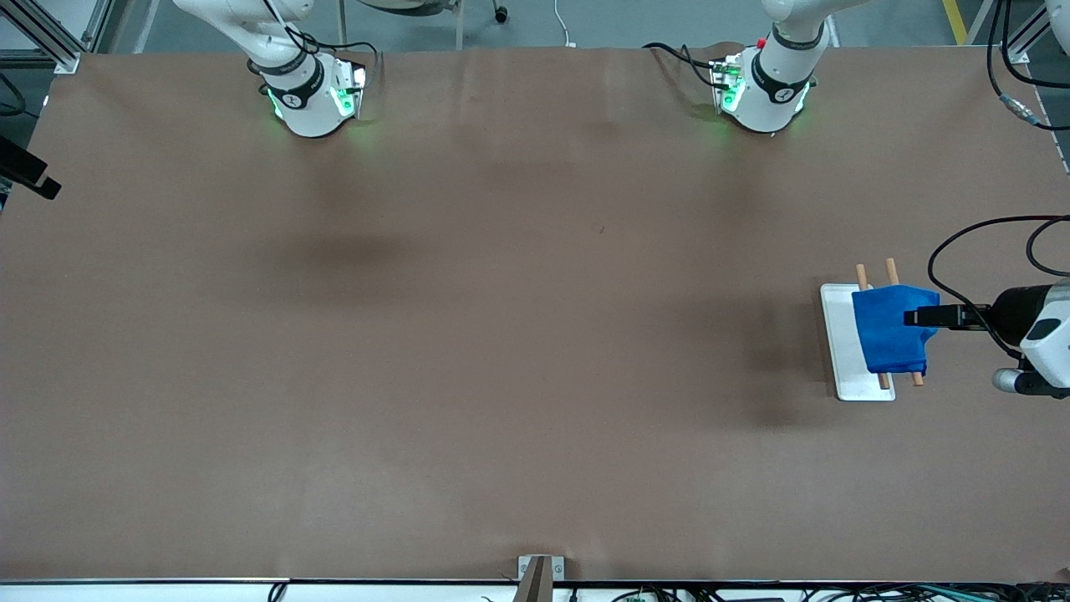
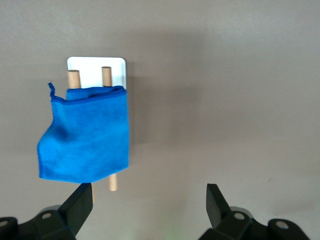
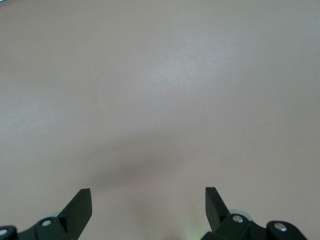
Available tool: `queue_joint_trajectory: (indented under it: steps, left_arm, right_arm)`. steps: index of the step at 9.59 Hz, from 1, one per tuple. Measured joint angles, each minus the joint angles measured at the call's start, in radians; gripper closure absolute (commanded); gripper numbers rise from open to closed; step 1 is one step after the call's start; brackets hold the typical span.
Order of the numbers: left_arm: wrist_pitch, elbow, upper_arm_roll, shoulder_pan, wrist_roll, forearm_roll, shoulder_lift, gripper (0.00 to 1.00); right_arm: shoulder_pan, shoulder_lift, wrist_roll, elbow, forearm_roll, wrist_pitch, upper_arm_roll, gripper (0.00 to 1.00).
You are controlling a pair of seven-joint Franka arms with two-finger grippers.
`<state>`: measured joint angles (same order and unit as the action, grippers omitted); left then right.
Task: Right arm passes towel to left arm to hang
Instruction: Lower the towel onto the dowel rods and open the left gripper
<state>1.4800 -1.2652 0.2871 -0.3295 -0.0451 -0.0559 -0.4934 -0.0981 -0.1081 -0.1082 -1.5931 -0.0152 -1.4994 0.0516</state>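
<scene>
Towel's on the rack, L gripper [image 1: 911,318] standing open beside it – I'm treating the step in hand as backing off clean.

Going across the front view: R arm [image 1: 292,84] is waiting, only its base and fingertips showing; in its wrist view the R gripper [image 3: 148,200] is hanging wide open w/ nothing in it over bare brown table [image 1: 501,334]. Farther along, the towel [image 1: 893,329] is draping over two wooden dowels [image 1: 861,274] on a white base [image 1: 836,351], right in front of the L gripper, toward the L arm's [image 1: 773,84] end. L fingers are spread full, empty. I'm judging the cloth sits lopsided, so I'm planning a straight, slow pull-back, fingers kept wide, no sideways drift that could snag the hem or tip the rack.
</scene>
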Motion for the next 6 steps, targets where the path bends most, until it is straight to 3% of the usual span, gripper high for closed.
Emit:
queue_joint_trajectory:
  steps: [6]
  left_arm:
    - [0.002, 0.006, 0.087, 0.094, 0.212, 0.040, 0.132, 0.00]
  right_arm:
    - [0.000, 0.000, 0.000, 0.000, 0.000, 0.000, 0.001, 0.00]
